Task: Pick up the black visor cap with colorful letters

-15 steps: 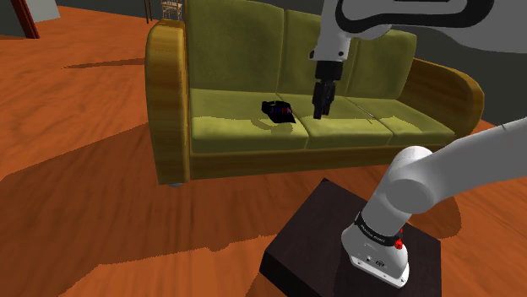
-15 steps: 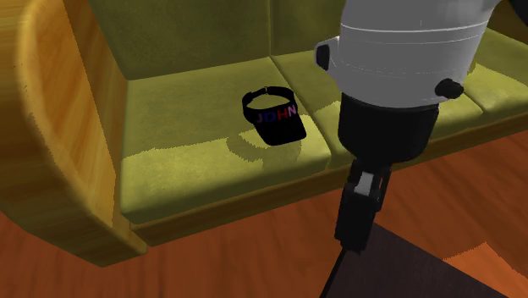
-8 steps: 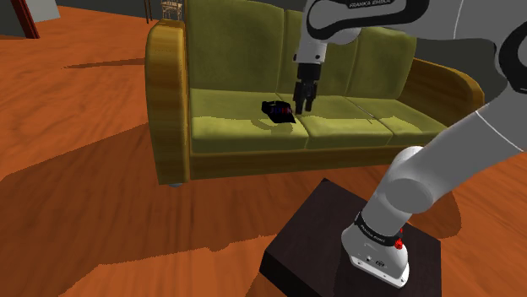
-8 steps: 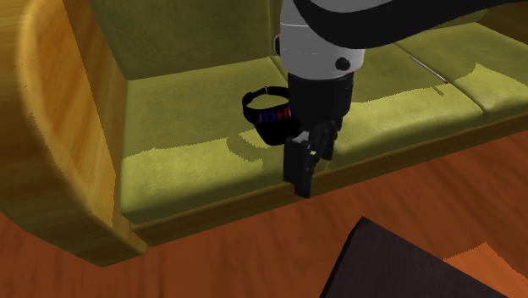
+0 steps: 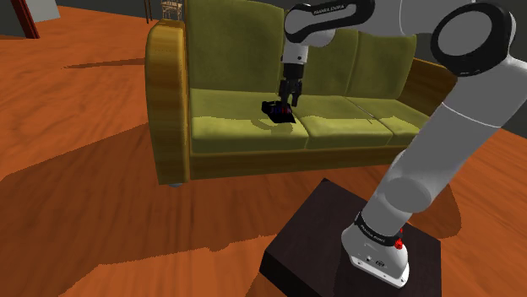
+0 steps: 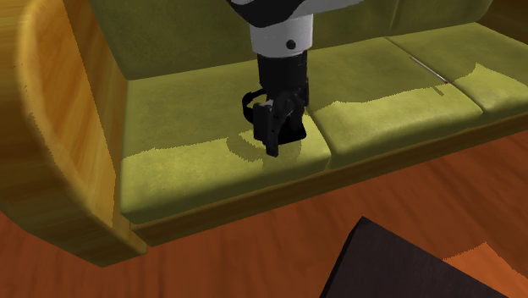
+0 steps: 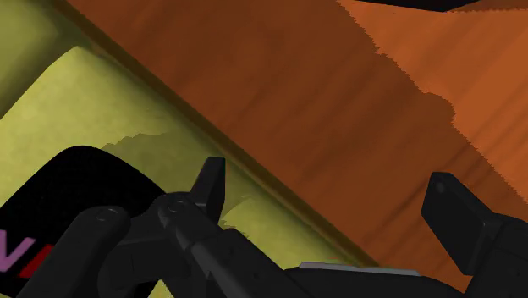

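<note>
Swinging across the sofa [image 5: 228, 128] toward the shoulder view's left, the arm has left the middle seat and carried the hand [image 5: 285, 104] over to the cap [image 5: 274, 111], which has not shifted. The cap lies on the end seat cushion, the one next to the sofa's yellow-brown armrest, fairly near the cushion's front edge. The step in hand looks like the end of the approach, with the grasp not yet made. In the wrist view the hand [image 7: 326, 190] is open, its two black fingers well apart with nothing between them but cushion edge and floor. The cap [image 7: 76, 182] sits off beside one finger (a scrap of purple and red lettering shows on it). From the second exterior view the hand [image 6: 272, 140] hangs in front of the cap [image 6: 296, 133], so I cannot tell whether it touches. The next move probably calls for a small sideways shift to bring the brim or band between the fingers, a short drop, and then closing. A thin, soft brim on a yielding cushion may slip or fold if caught only by its edge. Around all this is an olive-green three-seat sofa on an orange-brown wooden floor [image 5: 84, 194], with the arm's dark box stand [image 5: 312, 232] in front.
</note>
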`<state>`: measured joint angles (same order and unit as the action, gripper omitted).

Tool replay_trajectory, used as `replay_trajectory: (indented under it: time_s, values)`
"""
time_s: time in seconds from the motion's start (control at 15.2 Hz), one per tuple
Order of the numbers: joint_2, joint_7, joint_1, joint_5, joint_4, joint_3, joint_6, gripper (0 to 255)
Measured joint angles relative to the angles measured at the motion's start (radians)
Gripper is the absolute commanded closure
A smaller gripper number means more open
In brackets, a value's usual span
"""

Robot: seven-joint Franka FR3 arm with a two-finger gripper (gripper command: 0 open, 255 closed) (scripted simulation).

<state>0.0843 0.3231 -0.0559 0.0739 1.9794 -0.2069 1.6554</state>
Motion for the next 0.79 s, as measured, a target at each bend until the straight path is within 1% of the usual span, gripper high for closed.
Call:
replay_trajectory:
  time_s: [0.2, 0.53, 0.79]
  values:
    - [-0.117, 0.039, -0.018, 0.016, -0.11, -0.022, 0.0, 0]
    - [-0.321, 0.075, -0.047, 0.057, -0.326, -0.035, -0.021, 0]
    - [-0.495, 0.1, -0.087, 0.092, -0.536, -0.04, -0.063, 0]
